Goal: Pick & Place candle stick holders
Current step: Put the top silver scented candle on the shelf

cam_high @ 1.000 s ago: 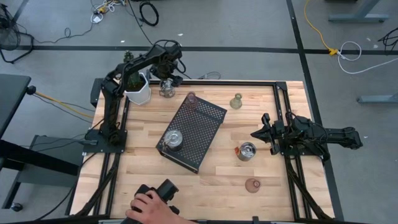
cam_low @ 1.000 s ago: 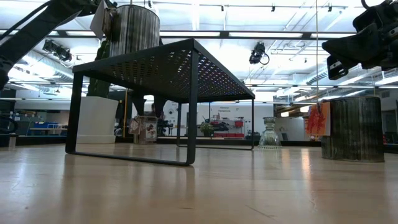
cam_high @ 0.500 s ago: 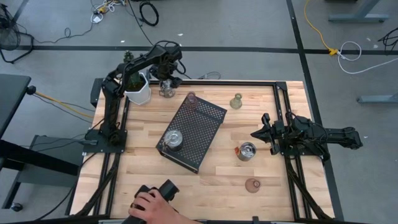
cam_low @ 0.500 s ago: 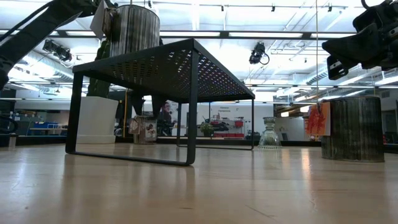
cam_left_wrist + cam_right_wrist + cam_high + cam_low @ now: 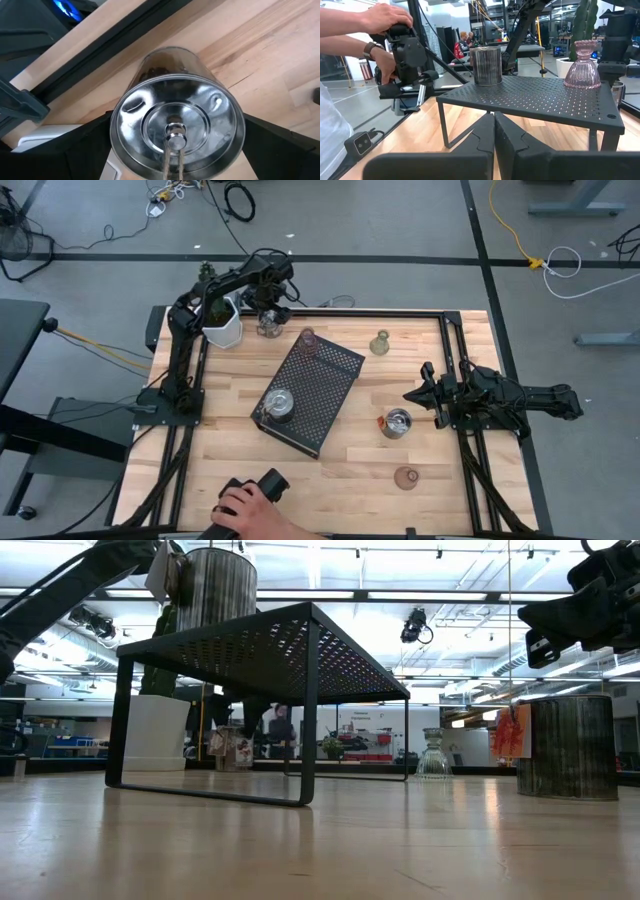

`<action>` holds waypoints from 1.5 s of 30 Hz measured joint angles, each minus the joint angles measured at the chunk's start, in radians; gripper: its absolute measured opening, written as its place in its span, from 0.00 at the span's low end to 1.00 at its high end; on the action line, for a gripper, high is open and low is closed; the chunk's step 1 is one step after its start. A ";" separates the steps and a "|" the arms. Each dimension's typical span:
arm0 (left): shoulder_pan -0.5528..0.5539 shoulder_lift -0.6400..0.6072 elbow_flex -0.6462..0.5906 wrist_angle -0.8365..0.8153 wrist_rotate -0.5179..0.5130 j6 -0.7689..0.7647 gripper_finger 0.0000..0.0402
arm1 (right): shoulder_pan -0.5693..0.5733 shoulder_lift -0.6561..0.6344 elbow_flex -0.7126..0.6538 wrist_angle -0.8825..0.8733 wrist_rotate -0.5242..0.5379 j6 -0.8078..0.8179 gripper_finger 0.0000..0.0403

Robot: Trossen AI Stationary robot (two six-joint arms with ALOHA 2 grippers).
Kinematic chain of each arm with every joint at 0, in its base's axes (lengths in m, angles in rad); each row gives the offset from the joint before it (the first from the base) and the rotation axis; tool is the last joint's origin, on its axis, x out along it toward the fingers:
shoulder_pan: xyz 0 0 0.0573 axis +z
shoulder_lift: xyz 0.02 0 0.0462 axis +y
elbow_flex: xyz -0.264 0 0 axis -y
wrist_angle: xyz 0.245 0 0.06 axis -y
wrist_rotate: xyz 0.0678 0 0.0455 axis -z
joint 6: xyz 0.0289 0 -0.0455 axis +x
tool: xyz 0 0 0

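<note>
Your left gripper (image 5: 268,320) straddles, jaws wide, 1 silver candle holder (image 5: 176,132) at the table's (image 5: 350,480) far-left corner; your right gripper (image 5: 412,396) waits closed, empty.

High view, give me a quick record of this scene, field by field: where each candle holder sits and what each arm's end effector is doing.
on tray: silver holder and pink holder on the black perforated tray
on table: olive holder, second silver holder, second pink holder
far corner: third silver holder beside the white cactus pot
left end effector: open, straddling that third holder
right end effector: shut, empty, waiting at the table's right side
near edge: a person's hand on a black device
</note>
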 joint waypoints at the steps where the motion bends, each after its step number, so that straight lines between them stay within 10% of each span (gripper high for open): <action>1: 0.000 0.000 0.000 0.000 0.000 0.000 0.99 | 0.000 0.000 0.000 0.000 0.000 0.000 0.03; 45: 0.000 -0.001 0.000 0.002 0.001 -0.001 0.95 | 0.000 0.000 0.000 0.000 0.000 0.000 0.03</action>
